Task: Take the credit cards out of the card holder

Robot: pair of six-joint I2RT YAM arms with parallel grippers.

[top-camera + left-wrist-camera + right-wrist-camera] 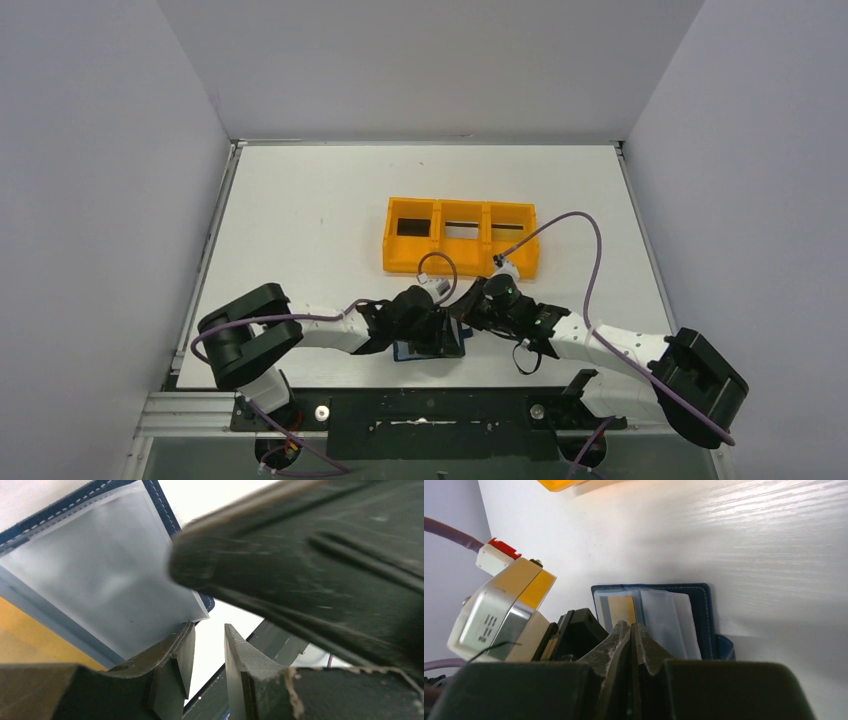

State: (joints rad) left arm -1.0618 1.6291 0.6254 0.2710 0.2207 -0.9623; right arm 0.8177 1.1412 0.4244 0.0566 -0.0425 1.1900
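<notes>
Clearly the job is well under way. Seen from overhead, the card holder (412,352) lies open on the white table (300,220) at the bottom centre of the frame, with both arms bent over it. The orange tray (460,262) sits just beyond, in the middle of the frame.

In the right wrist view, one of the credit cards (621,611), pale yellow with a grey stripe, sits inside a clear sleeve in the holder's left half. The right fingers (616,645) are pressed together at the near edge of the sleeves. Whether they pinch anything cannot be told.

In the left wrist view, the left fingers (182,655) stand narrowly apart with nothing between them, one touching the sleeve's corner.

Cards already lie in the orange tray, so pulling the cards out looks partly done.
</notes>
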